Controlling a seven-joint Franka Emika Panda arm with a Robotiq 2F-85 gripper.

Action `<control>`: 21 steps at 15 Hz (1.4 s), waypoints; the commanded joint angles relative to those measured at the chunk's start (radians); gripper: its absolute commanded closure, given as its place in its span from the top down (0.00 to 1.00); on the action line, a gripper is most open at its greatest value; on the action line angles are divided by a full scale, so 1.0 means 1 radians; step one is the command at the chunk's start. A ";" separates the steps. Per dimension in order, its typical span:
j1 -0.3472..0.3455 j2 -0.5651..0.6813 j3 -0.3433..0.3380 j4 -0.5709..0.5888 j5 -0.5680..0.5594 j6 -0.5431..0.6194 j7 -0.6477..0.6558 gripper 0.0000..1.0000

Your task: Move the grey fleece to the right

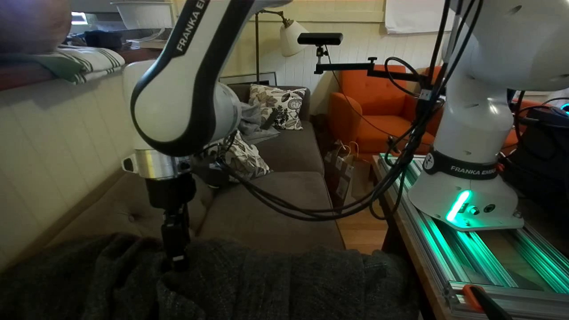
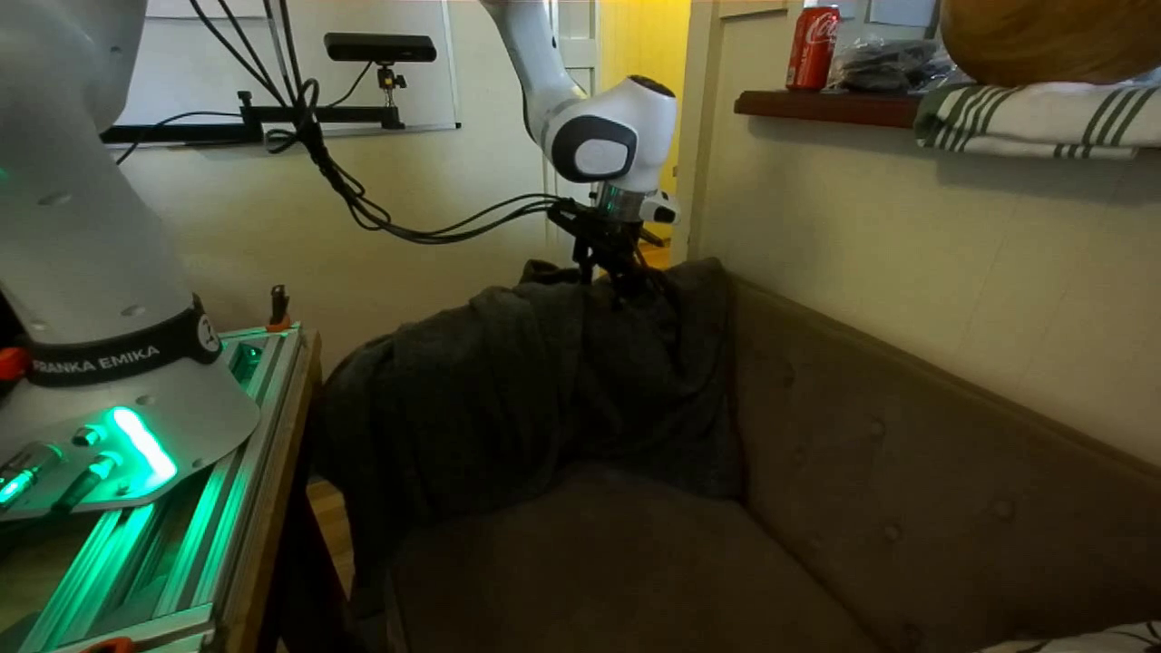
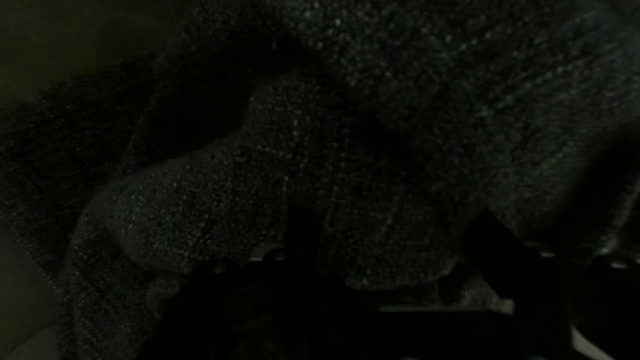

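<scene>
The grey fleece is a large dark charcoal blanket, draped in folds over the sofa's end and part of its seat. It shows in both exterior views (image 1: 275,284) (image 2: 508,399) and fills most of the dark wrist view (image 3: 210,210). My gripper points down at the fleece's top, close to the sofa back, in both exterior views (image 1: 178,260) (image 2: 606,279). In the wrist view its two dark fingers (image 3: 392,220) stand apart, with a bunched fold of fleece between them. The fingertips are hard to make out against the dark fabric.
The brown-grey tufted sofa (image 2: 871,453) runs along the wall. Patterned cushions (image 1: 289,106) and a lighter grey cloth (image 1: 253,122) lie at its far end. The robot's table (image 1: 413,249) stands beside the sofa. Loose cables (image 1: 311,215) hang from the arm. A shelf (image 2: 825,107) juts from the wall.
</scene>
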 commanded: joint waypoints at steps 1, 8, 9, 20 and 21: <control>-0.035 0.060 0.043 0.057 -0.058 -0.025 0.007 0.50; -0.171 -0.023 0.176 0.021 0.026 -0.068 -0.058 0.02; -0.189 -0.030 0.188 0.017 0.039 -0.080 -0.067 0.00; -0.273 -0.273 0.048 -0.100 0.062 -0.011 -0.039 0.01; -0.277 -0.317 0.014 -0.128 0.048 0.010 -0.034 0.01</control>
